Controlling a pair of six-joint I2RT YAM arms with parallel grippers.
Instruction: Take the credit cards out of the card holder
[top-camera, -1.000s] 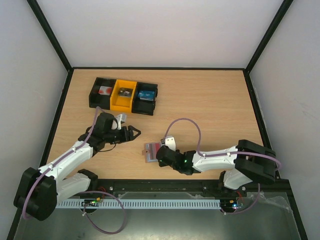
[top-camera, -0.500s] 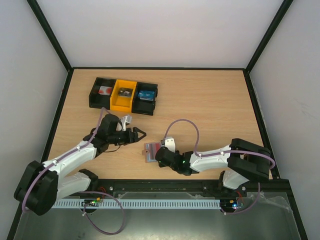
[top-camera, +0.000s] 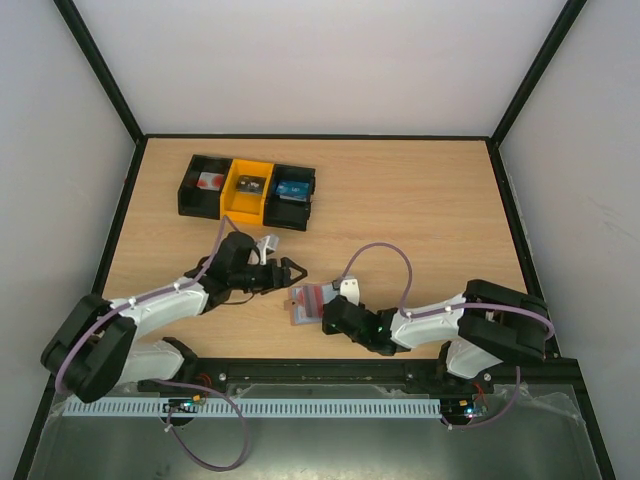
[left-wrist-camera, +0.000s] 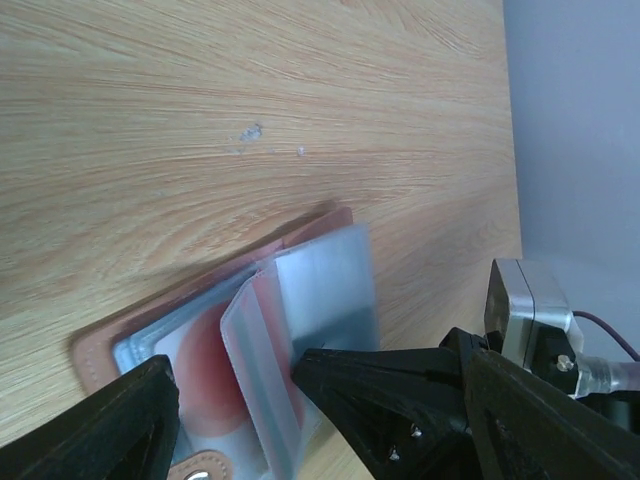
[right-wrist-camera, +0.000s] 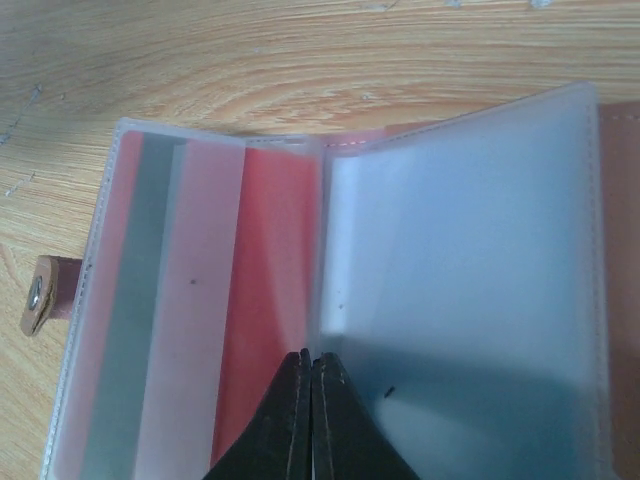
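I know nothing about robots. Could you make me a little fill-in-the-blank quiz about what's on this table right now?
1. The card holder lies unfolded on the wooden ___.
2. The right hand has its fingers pressed ___ above the clear pockets.
3. The left hand is not shut but ___.
4. The middle bin of the row is ___.
Missing words: table; together; open; yellow.

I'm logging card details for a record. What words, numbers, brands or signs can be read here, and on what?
No text is legible anywhere.
credit cards in the card holder: only red and grey bands through frosted sleeves, no print visible.
Items in the bins: too small to read.
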